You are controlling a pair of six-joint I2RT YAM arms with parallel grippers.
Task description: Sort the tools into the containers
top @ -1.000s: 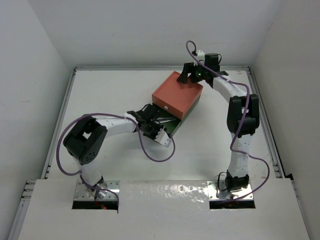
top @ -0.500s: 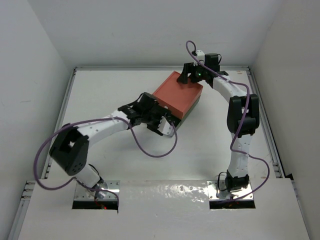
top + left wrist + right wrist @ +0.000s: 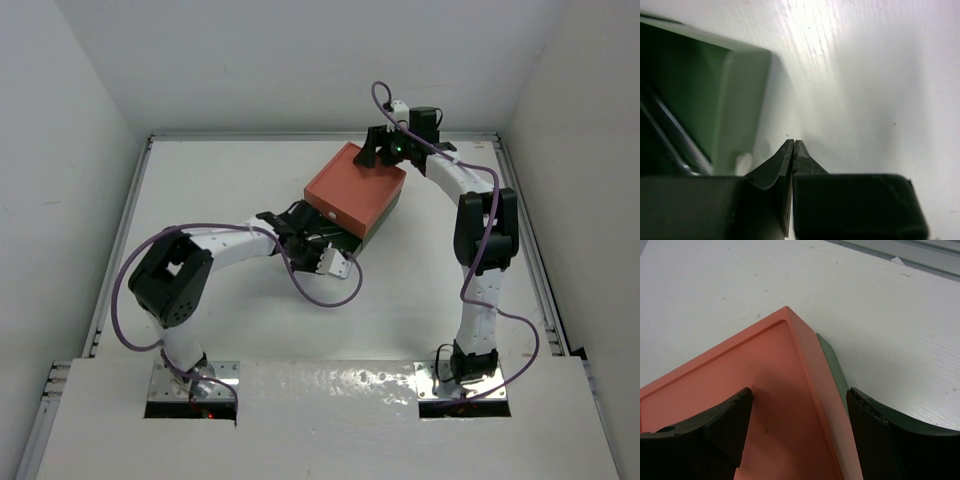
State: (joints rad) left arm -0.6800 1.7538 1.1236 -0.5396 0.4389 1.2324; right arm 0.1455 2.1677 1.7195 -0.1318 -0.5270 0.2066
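Top view: the orange-red box lies as a diamond on the white table, stacked on the dark green box, which juts out at its 7 o'clock side. The orange box's white knob also faces 7 o'clock. The left gripper sits just beside the green box. The right gripper is over the orange box's 12 o'clock corner.

Left wrist: the pincer is clenched on nothing, over bare table. A slim silver wrench lies inside the green box, its long axis running 11 to 5 o'clock.

Right wrist: the pincer is released, its jaws spread astride the orange box's edge.
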